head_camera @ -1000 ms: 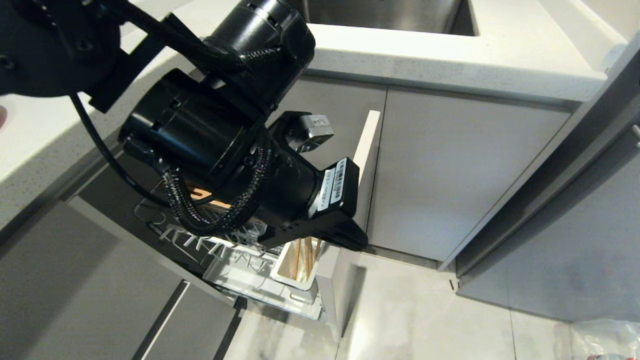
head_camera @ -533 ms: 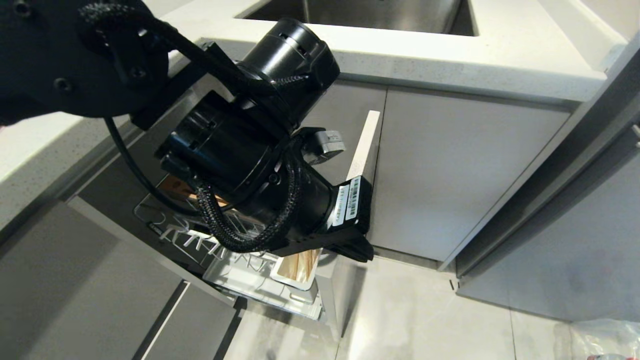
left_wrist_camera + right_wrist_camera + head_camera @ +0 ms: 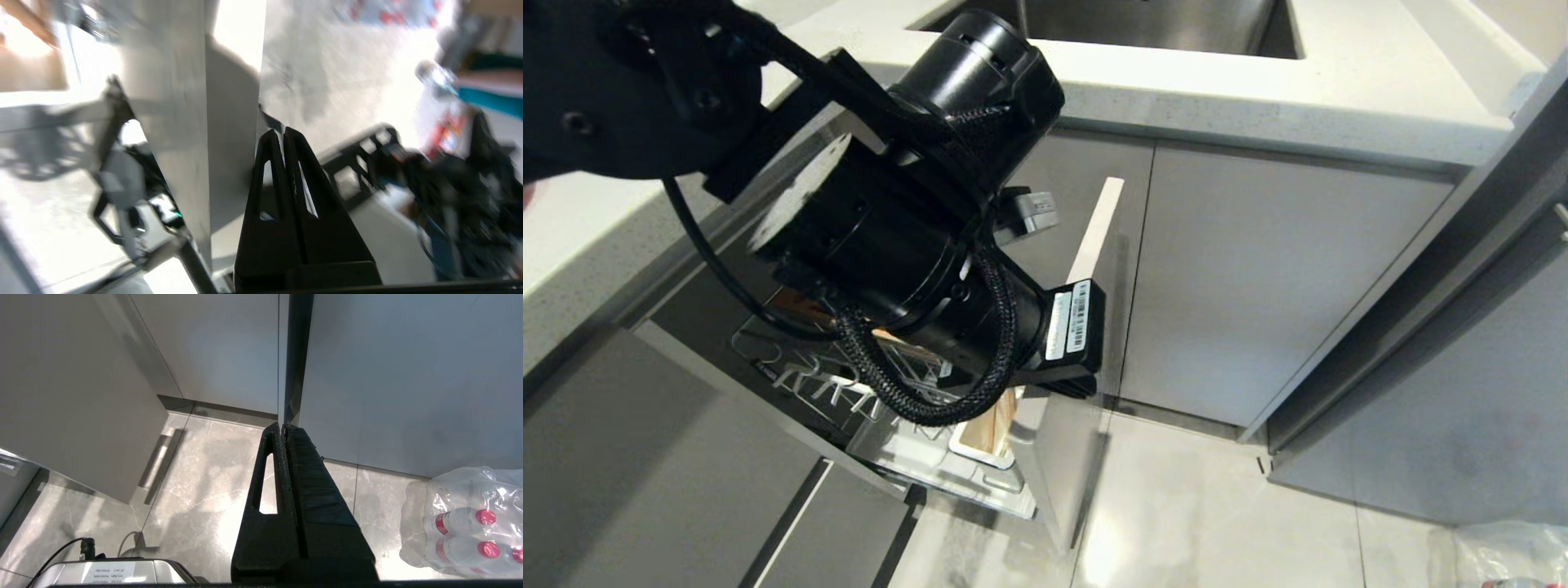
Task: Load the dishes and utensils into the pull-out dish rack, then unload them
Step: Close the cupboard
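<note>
The pull-out dish rack (image 3: 890, 408) stands drawn out of the grey cabinet run below the pale surface (image 3: 1258, 90), over the marbled floor (image 3: 1217, 506): a chrome wire basket above a white drip tray (image 3: 907, 457), closed at its outer end by a narrow pale grey front panel (image 3: 1094, 237) seen nearly edge-on. The black left arm (image 3: 890, 237) covers most of the basket (its wires show only below the arm's cable loop). At the panel end sits the white utensil caddy (image 3: 976, 449), and in it stand the light wooden chopsticks (image 3: 996, 420); what else the basket holds cannot be told. The left claw (image 3: 283, 134) is pressed fully together with nothing between its fingers, its tips just beside the front panel's outer face; the head view shows those tips just below the wrist, while the blurred left wrist view shows them against the panel. The right claw (image 3: 282, 426), visible only in its own wrist view, is likewise closed and empty, hanging above the floor near a shrink-wrapped pack of bottles (image 3: 466, 522) with red caps
</note>
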Available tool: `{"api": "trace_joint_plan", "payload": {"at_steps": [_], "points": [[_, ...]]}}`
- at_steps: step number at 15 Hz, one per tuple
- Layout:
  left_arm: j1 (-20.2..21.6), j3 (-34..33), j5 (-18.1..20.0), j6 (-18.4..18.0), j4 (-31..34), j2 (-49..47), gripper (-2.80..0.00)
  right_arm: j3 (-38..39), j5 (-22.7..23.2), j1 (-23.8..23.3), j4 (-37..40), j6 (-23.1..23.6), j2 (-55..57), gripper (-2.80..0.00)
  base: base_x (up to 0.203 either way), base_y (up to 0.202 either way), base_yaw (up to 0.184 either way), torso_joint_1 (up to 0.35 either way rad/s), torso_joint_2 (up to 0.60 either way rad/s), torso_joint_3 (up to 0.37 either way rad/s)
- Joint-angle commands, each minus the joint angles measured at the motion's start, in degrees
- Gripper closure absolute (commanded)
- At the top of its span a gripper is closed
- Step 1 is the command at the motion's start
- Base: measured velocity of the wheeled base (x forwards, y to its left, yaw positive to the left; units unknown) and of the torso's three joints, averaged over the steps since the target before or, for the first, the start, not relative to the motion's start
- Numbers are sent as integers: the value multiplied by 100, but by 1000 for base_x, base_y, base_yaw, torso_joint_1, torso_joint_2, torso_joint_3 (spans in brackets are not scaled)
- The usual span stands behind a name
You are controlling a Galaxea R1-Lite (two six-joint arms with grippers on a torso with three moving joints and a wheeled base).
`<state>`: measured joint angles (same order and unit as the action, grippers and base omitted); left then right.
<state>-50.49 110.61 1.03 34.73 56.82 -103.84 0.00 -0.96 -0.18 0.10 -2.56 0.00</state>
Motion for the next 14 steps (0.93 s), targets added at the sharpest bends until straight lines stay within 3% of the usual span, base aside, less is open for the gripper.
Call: {"api": "trace_joint_plan", "payload": {"at_steps": [1,7,10,14], "points": [[-4,5,-188,19,31,76,0,9,0,1,-1,1,0,0,0,0,0,0,0,0],[140,-21,-1468,-164,31,153,0,9,0,1,-1,-8,0,0,0,0,0,0,0,0],[422,-135,-2556,-291,7,145,0,9,0,1,-1,1,0,0,0,0,0,0,0,0],[890,-314,-3693,-684,-56,202,0,9,0,1,-1,1,0,0,0,0,0,0,0,0]]}}
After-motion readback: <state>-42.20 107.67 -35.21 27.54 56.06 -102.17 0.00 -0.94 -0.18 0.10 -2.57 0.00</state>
